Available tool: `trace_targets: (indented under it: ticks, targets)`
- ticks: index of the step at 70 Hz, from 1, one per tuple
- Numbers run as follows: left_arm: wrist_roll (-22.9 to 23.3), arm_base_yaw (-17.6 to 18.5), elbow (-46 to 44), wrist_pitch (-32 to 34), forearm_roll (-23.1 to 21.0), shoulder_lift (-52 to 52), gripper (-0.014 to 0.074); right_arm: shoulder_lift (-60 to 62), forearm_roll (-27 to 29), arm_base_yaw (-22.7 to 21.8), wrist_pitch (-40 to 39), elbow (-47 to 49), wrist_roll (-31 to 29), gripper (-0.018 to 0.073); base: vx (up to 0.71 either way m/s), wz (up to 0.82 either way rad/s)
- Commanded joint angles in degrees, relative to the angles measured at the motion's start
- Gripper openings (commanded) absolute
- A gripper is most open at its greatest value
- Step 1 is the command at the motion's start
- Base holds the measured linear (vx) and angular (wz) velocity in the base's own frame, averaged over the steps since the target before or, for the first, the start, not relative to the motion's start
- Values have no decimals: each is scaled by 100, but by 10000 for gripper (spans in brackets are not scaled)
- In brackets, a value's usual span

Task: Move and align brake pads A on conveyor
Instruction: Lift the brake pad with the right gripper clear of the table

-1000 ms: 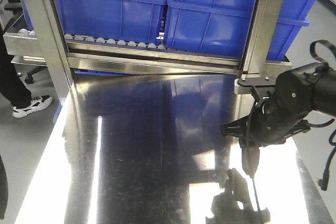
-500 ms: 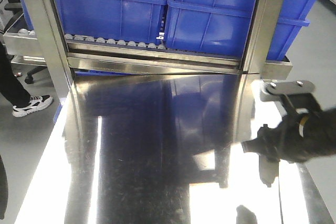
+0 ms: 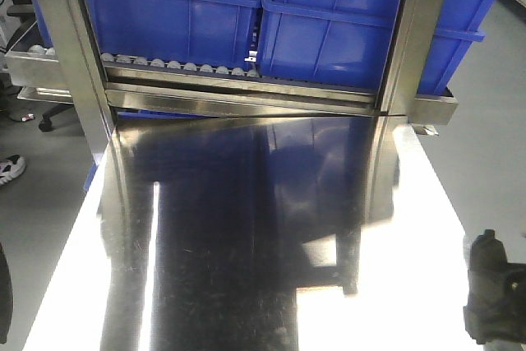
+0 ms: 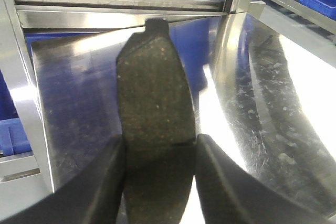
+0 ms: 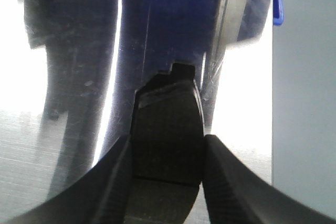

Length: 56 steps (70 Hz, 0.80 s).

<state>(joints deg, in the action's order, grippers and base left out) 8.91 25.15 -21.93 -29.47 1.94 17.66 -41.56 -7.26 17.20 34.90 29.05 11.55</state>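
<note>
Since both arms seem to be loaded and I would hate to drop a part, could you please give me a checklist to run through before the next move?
1. Grip of the left gripper on its brake pad: ok, a finger presses on each side edge.
2. Grip of the right gripper on the second brake pad: ok, held the same way.
3. Pads point roughly straight out between the fingers: ok in both wrist views.
4. The conveyor is in sight for placing: ok. It is the shiny steel surface in front of me, with the roller rack with blue bins behind it.
5. Further pads located: cannot tell, none in view.
</note>
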Motion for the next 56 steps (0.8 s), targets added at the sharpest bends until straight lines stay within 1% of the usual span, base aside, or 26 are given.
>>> trace_targets:
  ticks: [1, 12, 56]
  targets:
    - [4, 32, -185, 587, 6, 29, 157, 316, -111, -18, -439, 91, -46, 125, 0, 0]
    - [4, 32, -185, 587, 6, 29, 157, 567, -155, -18, -463, 91, -46, 125, 0, 0]
    - [4, 32, -185, 587, 6, 29, 157, 573, -155, -18, -466, 91, -46, 125, 0, 0]
